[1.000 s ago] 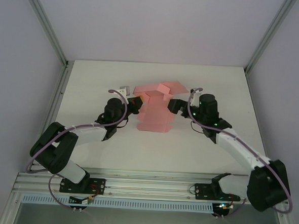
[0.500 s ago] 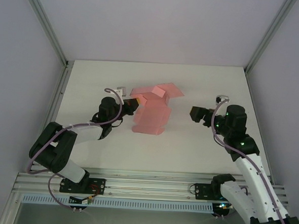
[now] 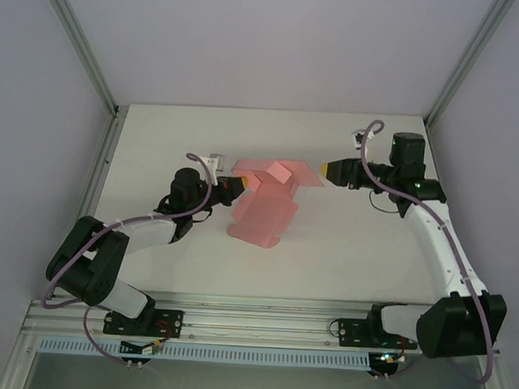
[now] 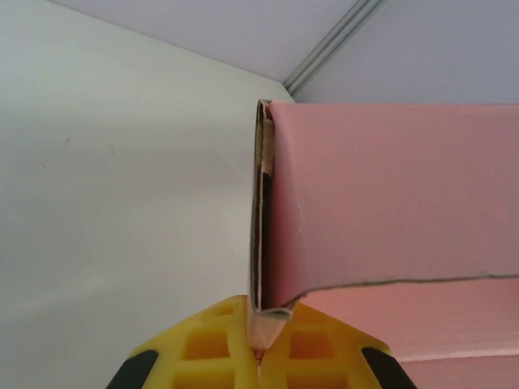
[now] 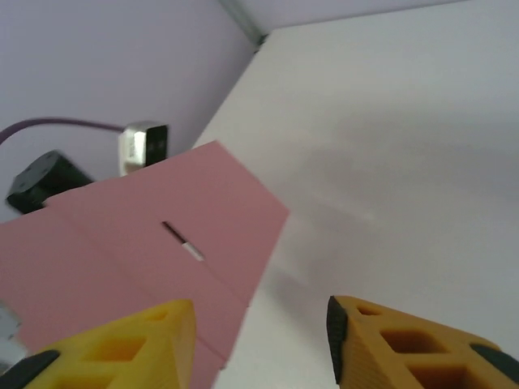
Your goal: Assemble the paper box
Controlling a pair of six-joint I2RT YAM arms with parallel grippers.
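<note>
Paper box (image 3: 265, 204): pink, half-folded, lying mid-desk (image 3: 157, 144), flaps raised toward desk's far edge. Your left fingers (image 4: 203, 344) pressed together, clamped on folded card edge at box's left side. Likely anchor, so sheet stays put on desk. Your right fingers (image 5: 397, 336) apart, nothing between, hovering just beside raised right flap. Probably lined up to push or pinch it.

At the bottom centre of the frame, the left tool's (image 4: 259, 347) yellow tips pinch a folded edge of the pink paper box (image 4: 389, 194), whose panel spreads rightward. The white table (image 4: 122, 203) lies at left.
</note>
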